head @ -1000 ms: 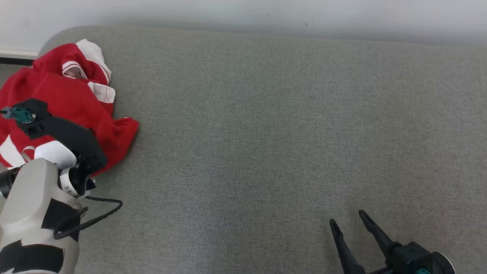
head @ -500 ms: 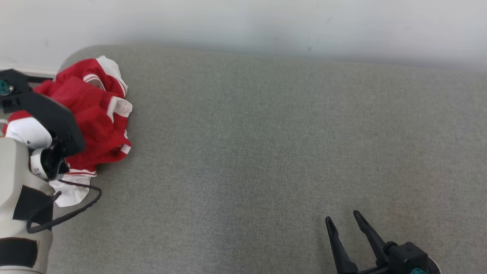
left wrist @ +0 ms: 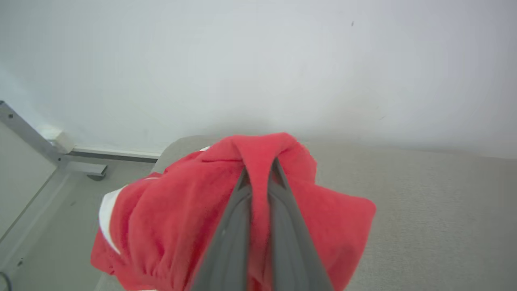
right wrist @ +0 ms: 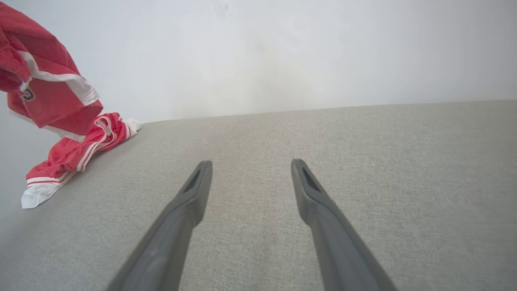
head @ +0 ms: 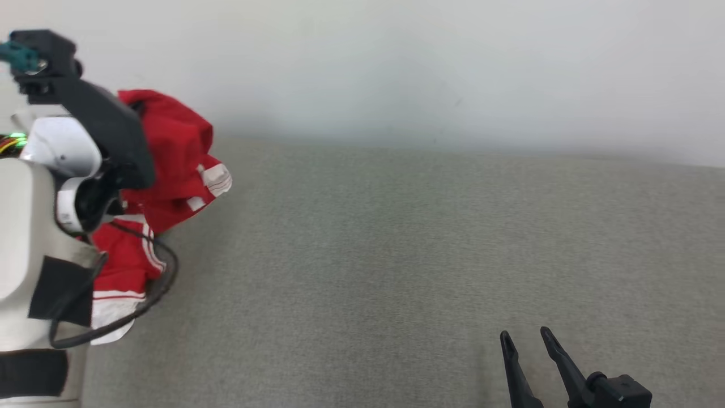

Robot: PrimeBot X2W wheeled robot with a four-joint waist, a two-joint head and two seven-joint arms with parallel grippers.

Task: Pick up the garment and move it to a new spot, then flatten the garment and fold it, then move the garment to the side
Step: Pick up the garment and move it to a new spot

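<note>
Left gripper [left wrist: 260,169] clenched on a fold of the red garment [left wrist: 181,218], which hangs at the far left, its hem apparently trailing on the grey surface [head: 396,255]. Right gripper [right wrist: 250,169] spread, empty. Pick-up underway; relocating, flattening, folding and setting aside are left to do.

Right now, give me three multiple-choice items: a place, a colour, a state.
1. Where is the garment?
A. at the robot's left, partly lifted off the grey surface
B. at its right
C. flat in the centre
2. Its colours?
A. blue and yellow
B. red and white
C. black
3. The left fingers are:
A. wide open
B. shut on the garment
C. shut on nothing
1 A: it hangs at the left, its lower end on the surface.
2 B: red cloth, white bands.
3 B: a red fold is pinched between them.
</note>
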